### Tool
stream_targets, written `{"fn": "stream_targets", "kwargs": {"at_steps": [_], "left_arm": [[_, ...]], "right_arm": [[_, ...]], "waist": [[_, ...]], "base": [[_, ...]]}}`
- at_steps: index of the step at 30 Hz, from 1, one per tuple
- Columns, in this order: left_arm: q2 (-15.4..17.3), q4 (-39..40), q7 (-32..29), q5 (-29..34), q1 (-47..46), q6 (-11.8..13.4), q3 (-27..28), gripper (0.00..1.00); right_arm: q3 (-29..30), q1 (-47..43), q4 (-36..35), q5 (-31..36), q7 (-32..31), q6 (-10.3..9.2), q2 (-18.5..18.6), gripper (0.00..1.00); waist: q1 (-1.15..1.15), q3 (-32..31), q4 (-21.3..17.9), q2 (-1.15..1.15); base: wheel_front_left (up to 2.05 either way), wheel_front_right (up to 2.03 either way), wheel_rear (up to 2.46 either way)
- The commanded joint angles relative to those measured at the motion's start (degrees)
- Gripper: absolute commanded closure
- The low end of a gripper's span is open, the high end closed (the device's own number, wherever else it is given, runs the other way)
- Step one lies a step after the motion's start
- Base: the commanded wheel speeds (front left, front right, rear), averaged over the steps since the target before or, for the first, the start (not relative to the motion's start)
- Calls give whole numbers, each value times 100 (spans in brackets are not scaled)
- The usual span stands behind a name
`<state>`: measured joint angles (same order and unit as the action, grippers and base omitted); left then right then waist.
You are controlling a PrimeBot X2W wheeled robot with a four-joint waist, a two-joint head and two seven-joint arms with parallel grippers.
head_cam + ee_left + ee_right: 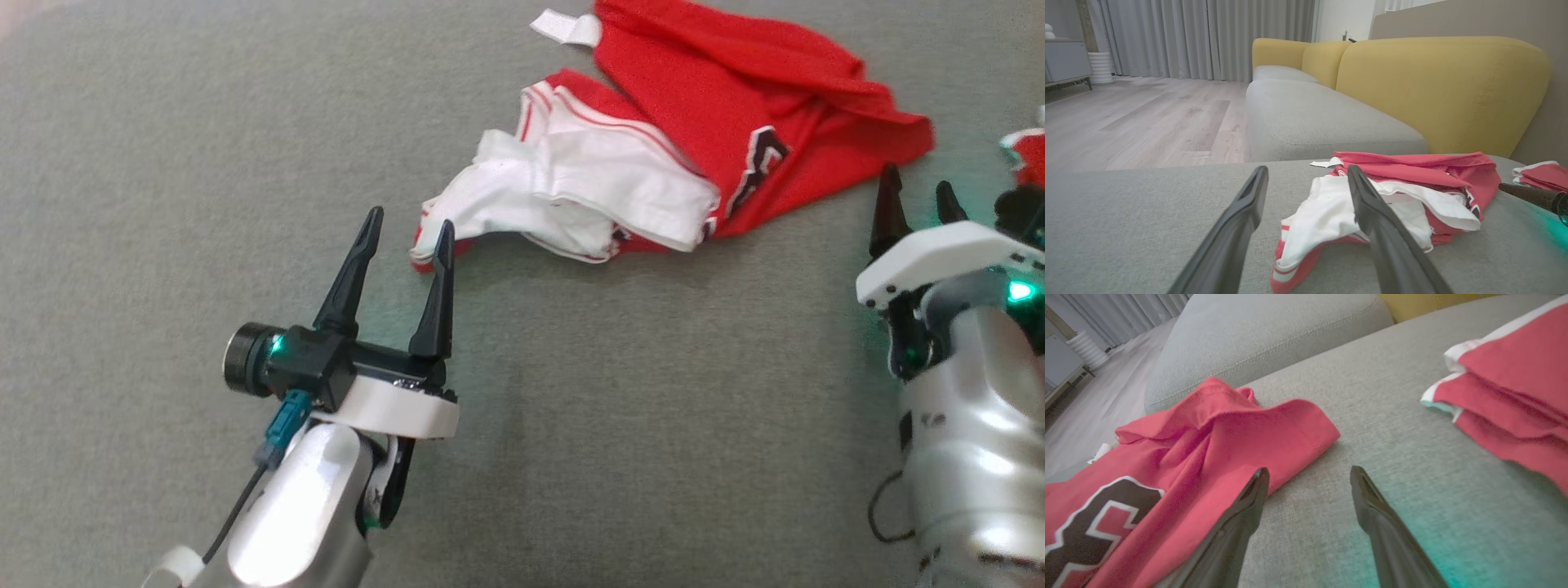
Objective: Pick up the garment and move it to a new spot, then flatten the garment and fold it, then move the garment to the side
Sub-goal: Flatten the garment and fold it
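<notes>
Two grippers, fingers spread and empty. My left gripper (410,224) sits at the white end of the garment (653,155), though I cannot tell if it touches. My right gripper (918,186) is just beside the red corner. The garment lies crumpled on the grey cushion (163,204), so I judge the pick-up not yet begun. Next, each pair of fingers should straddle its nearest edge and pinch it. The bunched white folds may give me too many layers. A second garment (1506,388) lies near my right side, and I must not snag it.
</notes>
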<state>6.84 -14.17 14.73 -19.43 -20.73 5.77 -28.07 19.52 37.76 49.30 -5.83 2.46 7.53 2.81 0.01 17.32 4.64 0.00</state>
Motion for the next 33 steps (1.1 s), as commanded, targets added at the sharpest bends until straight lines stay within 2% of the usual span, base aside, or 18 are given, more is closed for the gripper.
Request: {"fn": "stream_targets", "kwargs": {"at_steps": [1,7,8,9,10,14,19,25,33], "left_arm": [[26,134,27,71,-186,-32,230,0],[-113,53,27,216,-203,-160,350,0],[-129,42,27,234,-202,-177,373,0],[-143,31,27,251,-200,-194,397,0],[-155,17,27,268,-194,-207,422,0],[-189,-47,27,329,-141,-235,534,0],[-216,-112,27,377,6,-291,677,0],[-247,-163,27,403,237,-340,799,0],[-301,-168,27,434,548,-363,952,0]], "right_arm": [[-29,277,35,91,43,-4,7,0],[483,835,937,554,312,-4,7,0],[545,889,1046,635,365,-4,7,18],[588,934,1132,728,439,-4,7,86],[626,964,1198,827,527,-4,7,100],[659,987,1401,1092,924,-4,7,100],[582,737,1475,1081,1199,-4,7,100],[151,308,1276,657,1250,-4,7,100],[-739,-790,310,-378,1253,-4,7,100]], "waist": [[-1,117,126,0],[-1,188,232,0],[-1,186,239,0],[-1,179,239,0],[-1,168,232,0],[-1,34,127,0],[-1,-298,-120,0],[-1,-695,-421,0],[-1,-1171,-780,0]], "base": [[0,0,0],[0,0,0],[0,0,0],[0,0,0],[0,0,0],[0,0,0],[0,0,0],[0,0,0],[0,0,0]]}}
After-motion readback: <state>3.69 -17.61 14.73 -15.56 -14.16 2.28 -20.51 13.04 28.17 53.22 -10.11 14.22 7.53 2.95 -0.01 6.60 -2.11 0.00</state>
